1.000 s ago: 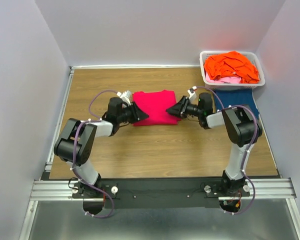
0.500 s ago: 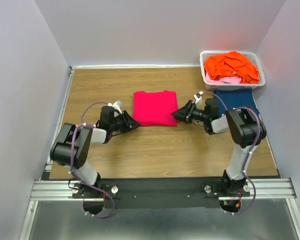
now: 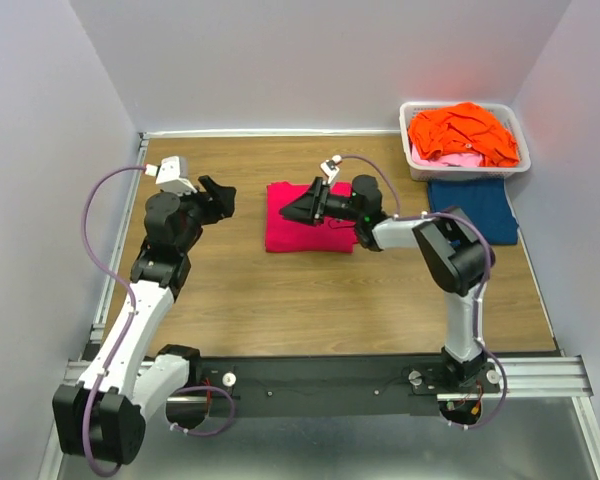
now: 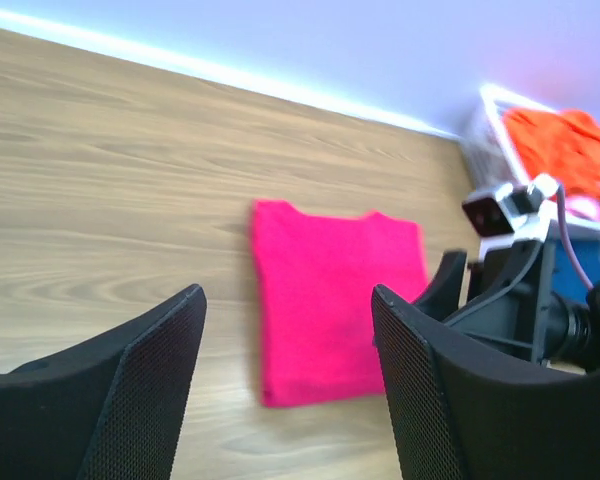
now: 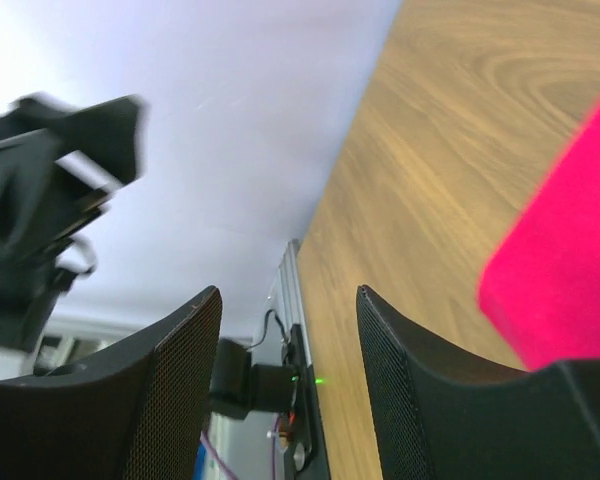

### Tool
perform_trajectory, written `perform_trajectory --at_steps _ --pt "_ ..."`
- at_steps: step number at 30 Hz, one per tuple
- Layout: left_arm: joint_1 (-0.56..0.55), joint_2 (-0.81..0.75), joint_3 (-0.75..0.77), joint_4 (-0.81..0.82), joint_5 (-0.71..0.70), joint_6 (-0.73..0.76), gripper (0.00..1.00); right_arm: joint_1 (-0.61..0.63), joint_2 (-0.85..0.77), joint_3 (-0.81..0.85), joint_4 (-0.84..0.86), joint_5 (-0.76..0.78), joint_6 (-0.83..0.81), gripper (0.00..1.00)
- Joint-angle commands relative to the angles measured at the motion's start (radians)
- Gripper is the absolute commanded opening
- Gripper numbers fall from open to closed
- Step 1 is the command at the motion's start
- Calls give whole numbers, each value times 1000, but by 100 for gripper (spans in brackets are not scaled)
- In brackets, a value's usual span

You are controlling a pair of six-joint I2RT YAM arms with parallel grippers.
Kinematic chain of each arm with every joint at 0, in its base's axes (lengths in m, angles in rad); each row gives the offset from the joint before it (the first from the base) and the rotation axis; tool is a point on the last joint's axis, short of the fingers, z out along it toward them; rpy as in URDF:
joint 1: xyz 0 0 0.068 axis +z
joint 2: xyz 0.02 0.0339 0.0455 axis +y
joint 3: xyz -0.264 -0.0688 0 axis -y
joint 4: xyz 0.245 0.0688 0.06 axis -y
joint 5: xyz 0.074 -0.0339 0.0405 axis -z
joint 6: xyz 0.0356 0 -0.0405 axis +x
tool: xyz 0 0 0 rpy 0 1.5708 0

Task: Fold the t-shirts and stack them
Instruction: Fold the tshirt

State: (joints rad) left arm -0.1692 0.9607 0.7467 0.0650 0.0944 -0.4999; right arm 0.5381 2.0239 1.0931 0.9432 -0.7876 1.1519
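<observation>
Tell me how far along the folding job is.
Done: the magenta shirt lies folded mid-table, the dark blue shirt folded by the basket. In hand: nothing; left pincer and right pincer are open, the right over the magenta shirt. Left: stacking those two, plus the orange shirt and pale pink shirt in the basket.

The right gripper (image 5: 285, 300) shows its two black, mesh-textured fingers (image 5: 130, 400) rising from the bottom edge, set wide apart with nothing between them. Above them the wooden table (image 5: 450, 130) runs at a steep tilt. On it, at the right, lies a rounded edge of the bright magenta-pink t-shirt (image 5: 565, 260), its lower part hidden behind the finger on that side. Along the table's edge, seen through the gap, are a pale metal rail (image 5: 288, 268) and a small green light (image 5: 318, 380), and beyond them stand the pale wall (image 5: 230, 110) and, blurred at upper left, the dark left arm (image 5: 50, 190).
</observation>
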Motion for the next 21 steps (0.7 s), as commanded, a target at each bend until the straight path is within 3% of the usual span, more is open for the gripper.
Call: perform_trajectory --at_steps 1,7,11,16,19,21 --pt "4 -43 -61 -93 -209 96 75 25 137 27 -11 114 51 64" --pt "5 13 -61 -71 -101 153 77 26 340 31 -6 175 94 64" --pt "16 45 -36 -85 -36 173 76 26 381 5 12 165 147 64" --pt "16 68 -46 -96 -62 182 75 23 244 10 -18 153 69 64" --pt "13 88 -37 -102 -53 185 75 17 122 22 -108 162 -16 64" --pt "-16 92 -40 -99 -70 195 75 4 15 22 -257 212 -140 64"
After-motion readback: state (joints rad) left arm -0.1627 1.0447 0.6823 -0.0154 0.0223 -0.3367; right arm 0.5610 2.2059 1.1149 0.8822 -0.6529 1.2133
